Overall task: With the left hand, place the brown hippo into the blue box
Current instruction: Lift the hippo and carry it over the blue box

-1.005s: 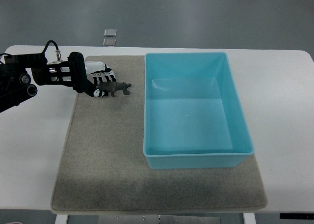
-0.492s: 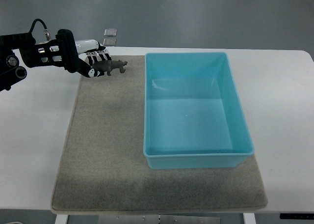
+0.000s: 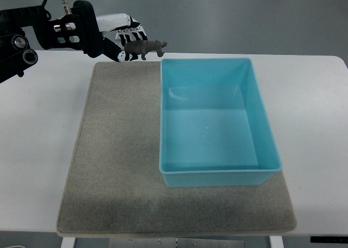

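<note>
The left hand is closed on the hippo, gripping it by the rear half; the head and front legs project toward the box. The hippo is held in the air above the far edge of the table, just beyond the far edge of the mat and just short of the box's far-left corner. The right hand is not in view.

Risks from this position:
- Release before the hippo is past the box's left wall would probably drop it onto the mat or the rim.
- The grip covers only part of the body; the hippo may slip or rotate during travel.
- A low approach may strike the box wall and shift the box.

Count: one hippo, one box, one mat, one table, one hand visible. The box holds nothing.
</note>
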Controlling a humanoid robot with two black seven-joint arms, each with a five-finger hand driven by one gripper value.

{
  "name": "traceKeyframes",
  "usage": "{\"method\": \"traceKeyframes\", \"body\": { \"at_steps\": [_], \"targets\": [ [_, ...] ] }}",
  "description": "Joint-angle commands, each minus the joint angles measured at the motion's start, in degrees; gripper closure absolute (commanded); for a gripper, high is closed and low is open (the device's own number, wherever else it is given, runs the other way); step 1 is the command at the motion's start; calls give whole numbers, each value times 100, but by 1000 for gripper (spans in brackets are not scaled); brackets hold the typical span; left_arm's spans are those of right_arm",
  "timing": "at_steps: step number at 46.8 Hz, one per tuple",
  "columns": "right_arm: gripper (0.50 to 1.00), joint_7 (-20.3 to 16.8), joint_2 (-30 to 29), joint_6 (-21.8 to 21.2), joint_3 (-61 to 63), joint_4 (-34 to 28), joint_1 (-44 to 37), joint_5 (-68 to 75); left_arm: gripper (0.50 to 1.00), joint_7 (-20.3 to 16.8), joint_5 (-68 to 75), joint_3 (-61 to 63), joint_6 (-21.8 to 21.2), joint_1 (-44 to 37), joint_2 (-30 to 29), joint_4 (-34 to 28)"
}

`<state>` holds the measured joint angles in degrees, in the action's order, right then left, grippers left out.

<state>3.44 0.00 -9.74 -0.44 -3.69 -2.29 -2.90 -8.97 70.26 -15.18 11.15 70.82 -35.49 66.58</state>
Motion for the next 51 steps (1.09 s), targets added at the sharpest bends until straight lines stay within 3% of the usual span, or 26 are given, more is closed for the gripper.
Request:
{"method": "traceKeyframes", "body": {
  "at_steps": [1,22,51],
  "targets": [
    [564,-1,0,7,0,0,0,0,1000,1,23,33,2,28,305,-5],
    [564,-1,0,-2,0,0,0,0,1000,1,119,182,133,2,1545,-84],
    [564,-1,0,-2,0,0,0,0,1000,1,119,1281,134,-15,2231,-303]
  ]
}}
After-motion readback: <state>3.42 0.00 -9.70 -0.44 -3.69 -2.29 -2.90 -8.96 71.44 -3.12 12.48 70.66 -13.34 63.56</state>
